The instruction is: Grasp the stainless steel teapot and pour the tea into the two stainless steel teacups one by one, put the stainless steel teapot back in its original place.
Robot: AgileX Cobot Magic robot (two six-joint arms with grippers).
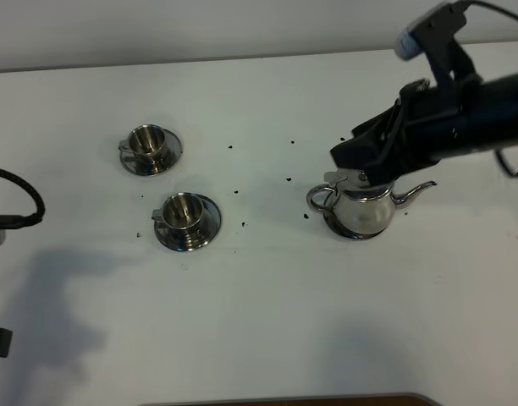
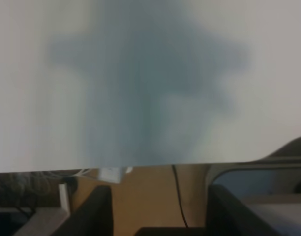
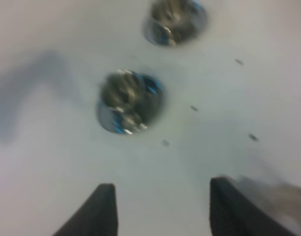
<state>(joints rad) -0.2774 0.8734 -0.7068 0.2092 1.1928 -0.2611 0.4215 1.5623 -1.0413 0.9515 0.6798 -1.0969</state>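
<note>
Ben: Where was the pot?

Mia: The shiny round steel teapot [image 1: 360, 213], the one with a lid and a thin bent spout, stood on the white table [image 1: 267, 321]. The right gripper [image 3: 163, 183] was right above it, by the lid and the loop handle [image 1: 318, 199].

Ben: Did it have hold of the teapot?

Mia: I don't think so. Its two black fingers [image 3: 96, 216] stood partly apart. In the right wrist view I saw only table between them.

Ben: Which way did the teapot lie?

Mia: The handle was on the side toward the cups. The spout [image 1: 418, 190] pointed away from them. So I think the teapot had to be held at the handle, lifted and turned before any pouring.

Ben: And the cups?

Mia: The nearer small steel cup [image 1: 187, 222] sat on its round saucer, on the handle side of the teapot and well apart from it. The farther small steel cup [image 1: 151, 150] sat past that one, closer to the wall. I saw no tea in either.

Ben: What about the other arm?

Mia: The left gripper [image 2: 159, 189] hung by the table's edge, far past the cups. Its fingers were apart and held nothing. So the right arm was much nearer the teapot.

Ben: And the table?

Mia: Little dark specks [image 1: 245, 224] lay between the teapot and the cups. A pale wall [image 1: 157, 34] stood behind.
</note>
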